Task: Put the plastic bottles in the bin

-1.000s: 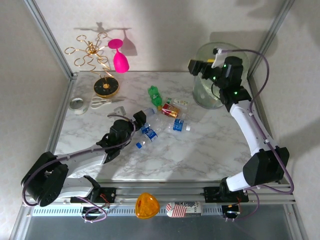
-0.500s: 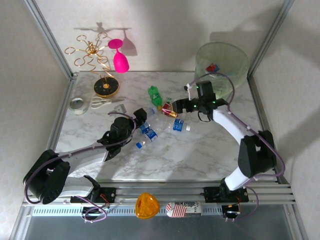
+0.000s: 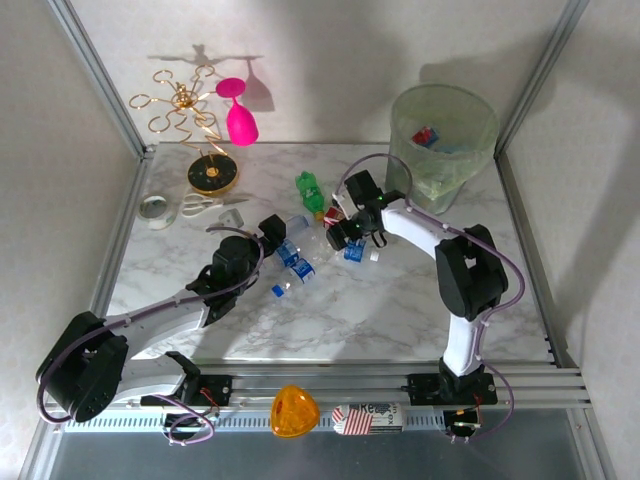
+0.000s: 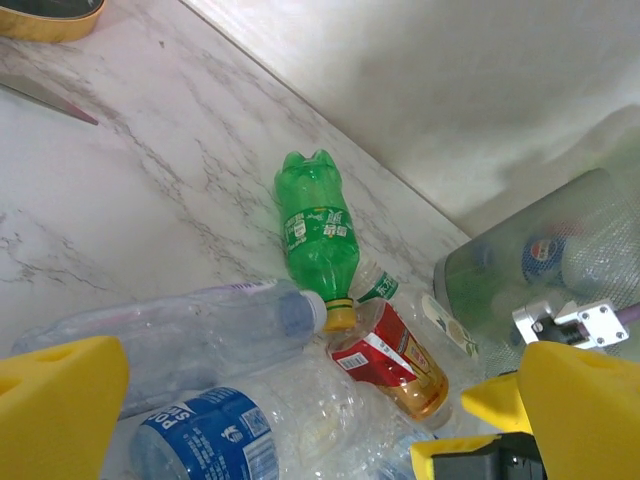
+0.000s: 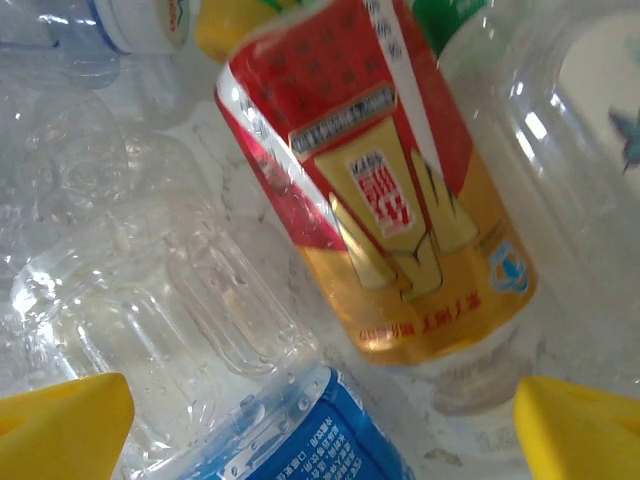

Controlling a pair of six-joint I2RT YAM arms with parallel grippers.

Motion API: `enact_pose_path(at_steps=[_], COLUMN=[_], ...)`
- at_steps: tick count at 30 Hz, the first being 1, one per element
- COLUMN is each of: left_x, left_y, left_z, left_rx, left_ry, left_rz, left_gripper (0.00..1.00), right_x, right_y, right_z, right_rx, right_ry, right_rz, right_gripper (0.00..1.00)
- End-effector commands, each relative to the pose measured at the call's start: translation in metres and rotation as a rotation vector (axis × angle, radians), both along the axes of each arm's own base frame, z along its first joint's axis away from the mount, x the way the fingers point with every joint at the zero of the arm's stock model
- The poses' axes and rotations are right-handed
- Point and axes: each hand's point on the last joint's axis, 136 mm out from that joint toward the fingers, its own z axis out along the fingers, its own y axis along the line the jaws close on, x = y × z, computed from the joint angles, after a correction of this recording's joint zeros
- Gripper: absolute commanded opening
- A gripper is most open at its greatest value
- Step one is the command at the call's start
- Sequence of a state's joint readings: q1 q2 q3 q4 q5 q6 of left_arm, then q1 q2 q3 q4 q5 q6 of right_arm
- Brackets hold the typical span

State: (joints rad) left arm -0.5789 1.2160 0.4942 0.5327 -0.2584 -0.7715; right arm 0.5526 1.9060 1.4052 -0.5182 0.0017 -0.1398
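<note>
Several plastic bottles lie in a heap mid-table: a green one (image 3: 308,190) (image 4: 320,235), a red-labelled one (image 3: 340,220) (image 4: 392,360) (image 5: 380,200), and clear ones with blue labels (image 3: 297,264) (image 4: 200,440) (image 5: 300,440). The pale-green bin (image 3: 478,150) (image 4: 470,290) stands at the back right with a few bottles inside. My left gripper (image 3: 272,232) (image 4: 310,440) is open at the heap's left edge, over a blue-labelled bottle. My right gripper (image 3: 338,232) (image 5: 320,440) is open too, low over the heap, its yellow fingers (image 5: 60,420) either side of the red-labelled bottle's base and a clear bottle (image 5: 150,300).
A pink wine glass (image 3: 238,112) hangs on a gold wire rack (image 3: 185,105) at the back left, above its round black base (image 3: 212,176). Scissors (image 3: 205,205) and a tape roll (image 3: 153,208) lie near the left edge. The near half of the marble table (image 3: 400,310) is bare.
The right arm has swung from over the bin down and left to the heap of bottles. The left gripper has risen slightly.
</note>
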Motion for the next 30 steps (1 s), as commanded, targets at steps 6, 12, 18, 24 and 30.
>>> enact_pose_path(at_steps=[6, 12, 18, 24, 30], left_x=[-0.004, -0.004, -0.001, 0.0, -0.001], left_y=[0.013, 0.015, 0.012, 0.012, 0.012], left_z=[-0.003, 0.0, 0.002, 0.003, 0.003], left_rx=[-0.001, -0.003, -0.002, -0.002, -0.006], left_ry=[0.007, 0.0, -0.002, -0.002, 0.0], left_rz=[0.04, 0.049, 0.038, 0.037, 0.033], left_gripper=[1.0, 1.0, 1.0, 1.0, 1.0], right_x=[-0.021, -0.032, -0.045, -0.056, -0.059], right_y=[-0.016, -0.012, -0.006, -0.003, 0.0], right_z=[-0.048, -0.034, -0.023, -0.031, -0.045], right_rx=[-0.185, -0.14, -0.111, -0.113, -0.115], right_ry=[0.108, 0.095, 0.091, 0.114, 0.139], right_rz=[0.036, 0.039, 0.047, 0.062, 0.065], right_gripper=[0.92, 0.92, 0.92, 0.92, 0.88])
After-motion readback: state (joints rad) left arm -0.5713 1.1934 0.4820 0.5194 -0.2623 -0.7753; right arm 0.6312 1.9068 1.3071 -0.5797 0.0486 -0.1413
